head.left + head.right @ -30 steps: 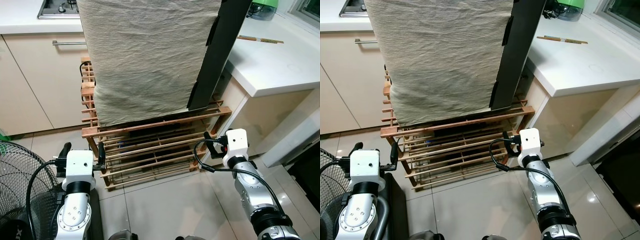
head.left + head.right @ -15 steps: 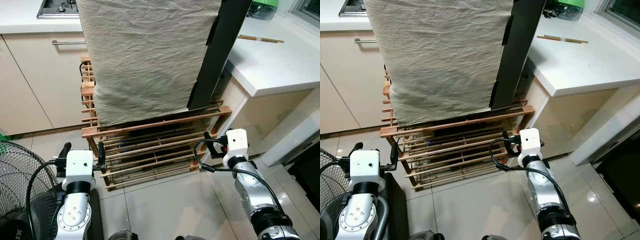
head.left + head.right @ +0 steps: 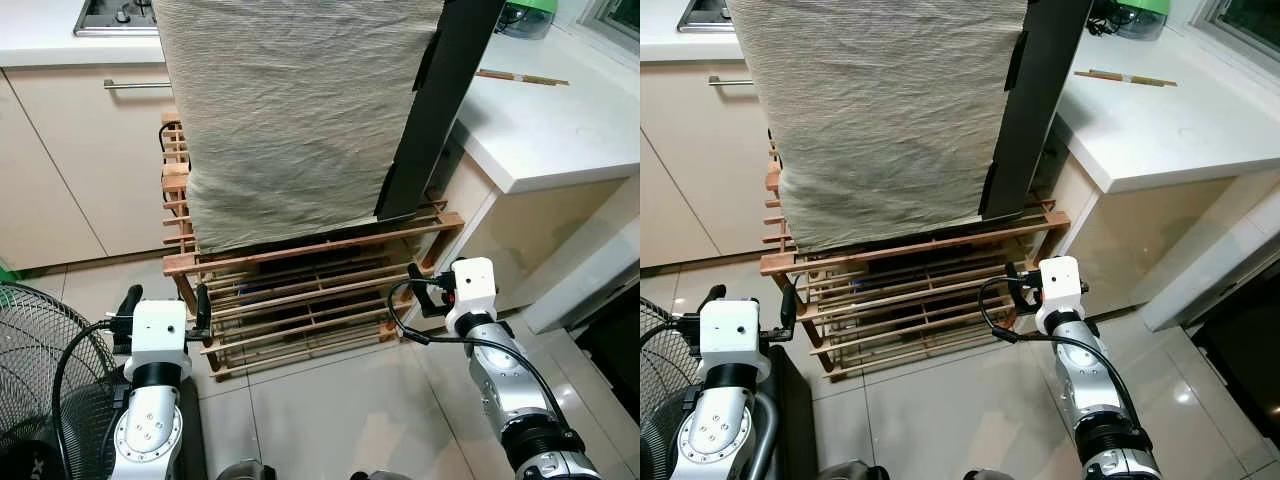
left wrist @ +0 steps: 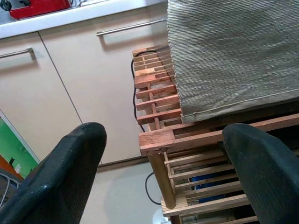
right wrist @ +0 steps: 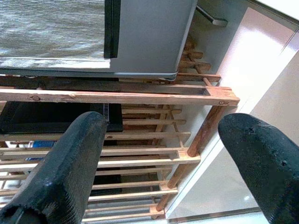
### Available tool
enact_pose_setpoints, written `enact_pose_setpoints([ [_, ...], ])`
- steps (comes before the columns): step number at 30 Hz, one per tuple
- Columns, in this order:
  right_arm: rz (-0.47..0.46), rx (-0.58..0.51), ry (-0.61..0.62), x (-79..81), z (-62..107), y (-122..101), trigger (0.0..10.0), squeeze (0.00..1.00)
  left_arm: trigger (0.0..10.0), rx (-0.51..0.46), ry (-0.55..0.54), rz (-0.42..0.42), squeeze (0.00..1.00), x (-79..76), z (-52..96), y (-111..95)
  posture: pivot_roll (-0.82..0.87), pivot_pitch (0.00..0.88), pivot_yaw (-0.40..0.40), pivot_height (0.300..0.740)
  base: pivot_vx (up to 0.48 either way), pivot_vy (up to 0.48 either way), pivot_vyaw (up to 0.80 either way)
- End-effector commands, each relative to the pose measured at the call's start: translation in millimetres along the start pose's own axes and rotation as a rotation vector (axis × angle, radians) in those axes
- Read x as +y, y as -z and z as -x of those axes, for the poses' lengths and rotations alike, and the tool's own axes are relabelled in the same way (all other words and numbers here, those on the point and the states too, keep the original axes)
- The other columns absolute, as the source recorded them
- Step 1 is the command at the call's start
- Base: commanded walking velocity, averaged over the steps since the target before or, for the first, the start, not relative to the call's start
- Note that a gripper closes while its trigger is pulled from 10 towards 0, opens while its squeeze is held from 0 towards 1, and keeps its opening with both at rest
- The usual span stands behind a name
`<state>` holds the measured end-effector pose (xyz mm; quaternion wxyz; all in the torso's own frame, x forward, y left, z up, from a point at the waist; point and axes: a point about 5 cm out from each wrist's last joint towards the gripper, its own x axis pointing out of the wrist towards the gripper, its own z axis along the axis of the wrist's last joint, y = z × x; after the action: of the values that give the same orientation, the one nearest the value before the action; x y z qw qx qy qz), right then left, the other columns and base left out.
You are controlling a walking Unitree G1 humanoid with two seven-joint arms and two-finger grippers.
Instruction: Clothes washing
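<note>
A: Entry, left to right. Fan (image 3: 30, 370) with a wire guard at 8 o'clock of the head view, beside the left arm. Left gripper (image 3: 165, 303) low at 7 o'clock, fingers (image 4: 65, 177) spread wide with nothing between them. It points at the left corner post of the wooden rack (image 3: 300, 290).

B: And the task's thing?

A: No loose clothes visible. The nearest candidate is the beige cloth (image 3: 290, 110) draped over a tall appliance (image 3: 440, 100) that stands on the rack's top shelf, from 12 o'clock down to centre. Its hem hangs just above the top slat. Whether the appliance is the washer, I cannot tell.

B: Right side?

A: Right gripper (image 3: 430, 290) at 4 o'clock, just beside the rack's right end, fingers (image 5: 74, 158) also spread and holding nothing. The wrist view looks along the shelf under the appliance's grey side. White countertop (image 3: 560, 120) at 2 o'clock, chopsticks (image 3: 520, 77) lying on it.

B: Step in hand?

A: Judgement: approach stage, both arms readied before the rack, nothing grasped yet. Task barely begun.

B: Next move?

A: Probably raise a gripper to the cloth's hem and pinch it, to uncover the appliance. Needs a lift well above the present height, without knocking the slats.
</note>
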<state>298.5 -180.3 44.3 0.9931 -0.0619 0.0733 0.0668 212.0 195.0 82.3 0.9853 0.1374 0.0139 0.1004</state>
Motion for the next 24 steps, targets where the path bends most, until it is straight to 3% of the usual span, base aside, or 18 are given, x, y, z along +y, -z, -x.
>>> enact_pose_setpoints([
  [1, -0.031, -0.014, 0.027, -5.4, -3.8, -7.2, 10.0, 0.00, 10.0, -0.007, 0.093, -0.045, 0.00, -12.9, -17.2, 0.0, 0.00, 0.054, -0.060, 0.740, 0.000, 0.000, 0.00],
  [24, -0.035, -0.013, 0.020, -5.0, -4.3, -6.7, 10.0, 0.00, 10.0, -0.007, 0.095, -0.051, 0.00, -13.2, -18.9, 0.8, 0.01, 0.038, -0.061, 0.740, 0.000, 0.000, 0.00],
])
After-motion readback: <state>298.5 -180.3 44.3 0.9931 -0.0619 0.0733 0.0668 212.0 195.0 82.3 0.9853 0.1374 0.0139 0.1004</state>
